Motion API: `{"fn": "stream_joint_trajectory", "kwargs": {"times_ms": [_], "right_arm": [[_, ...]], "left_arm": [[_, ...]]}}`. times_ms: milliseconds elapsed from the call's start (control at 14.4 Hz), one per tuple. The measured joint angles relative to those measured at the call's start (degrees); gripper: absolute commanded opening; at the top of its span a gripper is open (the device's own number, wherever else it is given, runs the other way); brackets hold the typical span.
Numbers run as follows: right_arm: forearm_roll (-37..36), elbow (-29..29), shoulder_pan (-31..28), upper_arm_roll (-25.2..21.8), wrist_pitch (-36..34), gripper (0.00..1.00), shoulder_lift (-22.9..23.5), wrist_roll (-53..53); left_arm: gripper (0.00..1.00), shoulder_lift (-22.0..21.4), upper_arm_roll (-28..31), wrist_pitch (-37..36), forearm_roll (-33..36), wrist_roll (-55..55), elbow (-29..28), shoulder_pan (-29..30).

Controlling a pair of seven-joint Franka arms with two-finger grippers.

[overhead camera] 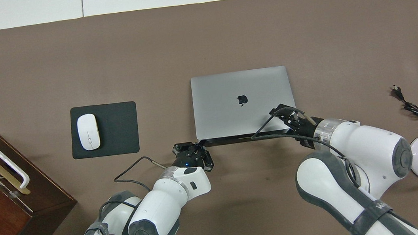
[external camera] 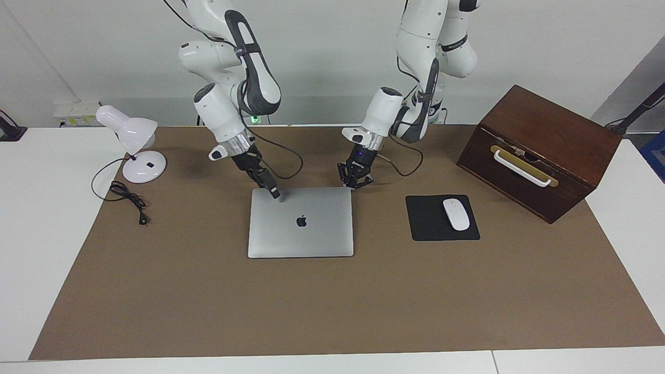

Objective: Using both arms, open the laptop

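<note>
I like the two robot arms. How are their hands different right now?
The right hand hovers over the closed laptop lid, at the corner nearer the lamp. The left hand is shut and sits at the laptop's edge nearest the robots, at the corner nearer the mouse pad. The left hand slants in; the right hand points more steeply down. Both are black and at the same laptop edge.
</note>
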Motion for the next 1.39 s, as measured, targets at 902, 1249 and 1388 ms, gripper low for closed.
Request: {"fn": "stream_joint_trajectory", "kwargs": {"times_ms": [902,1249,1388], "right_arm": [[0.01,2.50,0.00,0.00,1.00,1.00,1.29,0.00],[0.61,6.40,0.04,0.39,3.72,1.00,3.29,0.00],[0.62,9.25,0.05,0.52,4.01,1.00,4.03,0.00]], "left_arm": [[0.00,1.18,0.05,0.13,-0.01,0.02,1.48,-0.05],[0.00,1.22,0.05,0.19,-0.01,0.03,1.48,-0.07],[0.00,1.23,0.06,0.22,-0.01,0.03,1.48,-0.08]]}}
